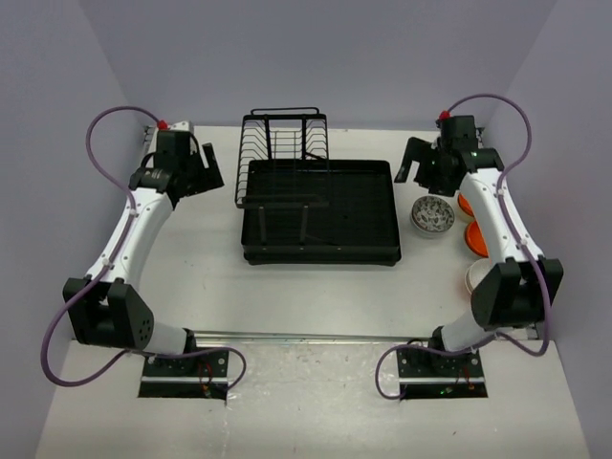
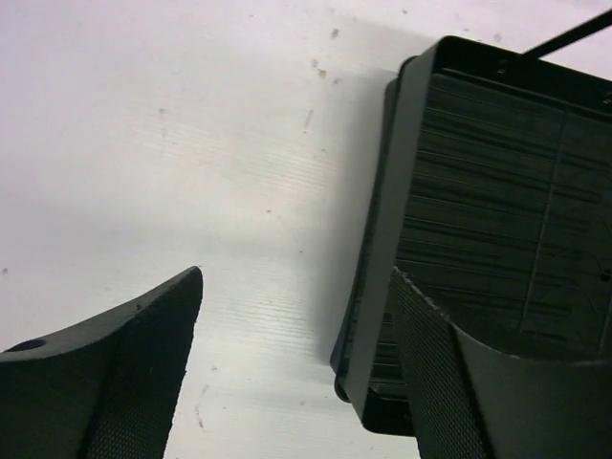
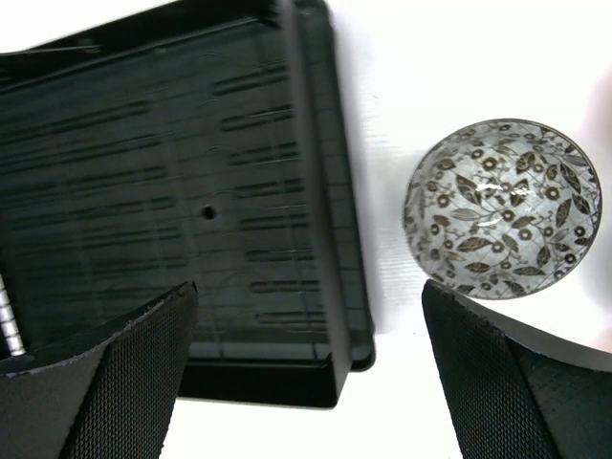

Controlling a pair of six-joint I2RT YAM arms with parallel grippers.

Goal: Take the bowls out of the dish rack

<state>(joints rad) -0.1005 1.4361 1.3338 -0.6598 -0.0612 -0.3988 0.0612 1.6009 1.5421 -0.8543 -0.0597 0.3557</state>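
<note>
The black dish rack [image 1: 320, 215] lies mid-table, its upright wire section [image 1: 282, 143] at the far end; no bowl shows in it. A grey leaf-patterned bowl [image 1: 432, 215] sits on the table right of the rack, also in the right wrist view [image 3: 502, 220]. Two orange bowls [image 1: 469, 204] [image 1: 476, 239] and a pale bowl [image 1: 476, 277] lie further right, partly hidden by my right arm. My right gripper [image 1: 418, 161] [image 3: 308, 287] is open and empty above the rack's far right corner [image 3: 172, 191]. My left gripper [image 1: 207, 172] [image 2: 296, 277] is open and empty beside the rack's left edge [image 2: 497, 210].
The purple side walls stand close to both arms. The bowls crowd the table's right edge beside my right arm [image 1: 497, 220]. Bare white table [image 1: 316, 306] lies in front of the rack and to its left [image 2: 191, 143].
</note>
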